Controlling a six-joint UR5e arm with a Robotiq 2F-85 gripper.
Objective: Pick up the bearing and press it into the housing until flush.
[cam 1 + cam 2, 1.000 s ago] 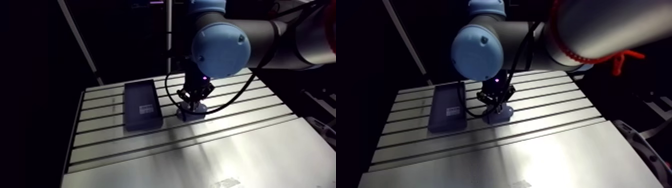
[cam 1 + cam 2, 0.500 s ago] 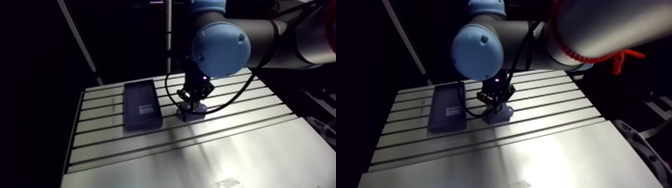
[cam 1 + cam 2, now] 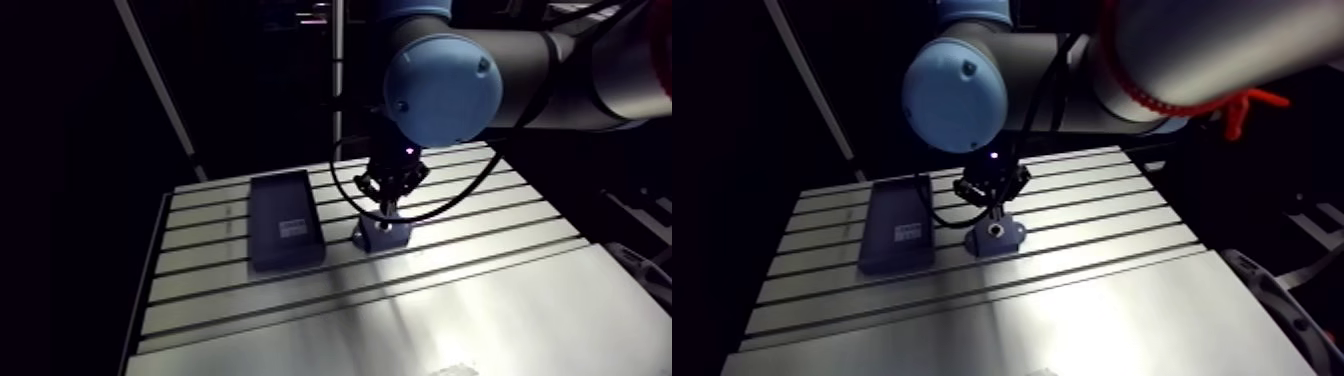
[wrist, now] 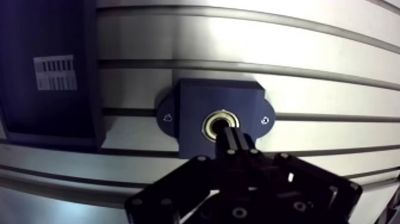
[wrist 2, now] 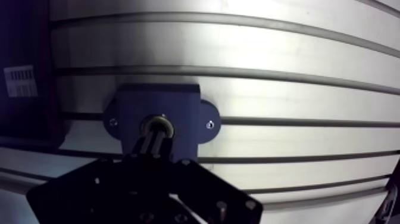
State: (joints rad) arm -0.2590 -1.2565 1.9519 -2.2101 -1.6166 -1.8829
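The dark blue housing [image 4: 196, 98], a block with two screw ears, rests on the slotted table [image 4: 333, 71]. The metal bearing [image 4: 209, 125] sits as a bright ring in its central bore. My gripper [image 4: 229, 136] hangs just above it with both fingers pressed together and nothing between them. Their tips point down at the bearing and hide part of the ring. In the arm view the gripper [image 3: 992, 203] stands a little over the housing [image 3: 996, 238].
A black shallow tray [image 3: 284, 218] with a white label lies on the table beside the housing; it also shows in the wrist view as the tray [image 4: 47, 71]. The table's grooves run across under both.
The gripper has lifted off the housing, whose top and bore now show below the fingertips in the arm view. The arm camera has shifted slightly with the arm.
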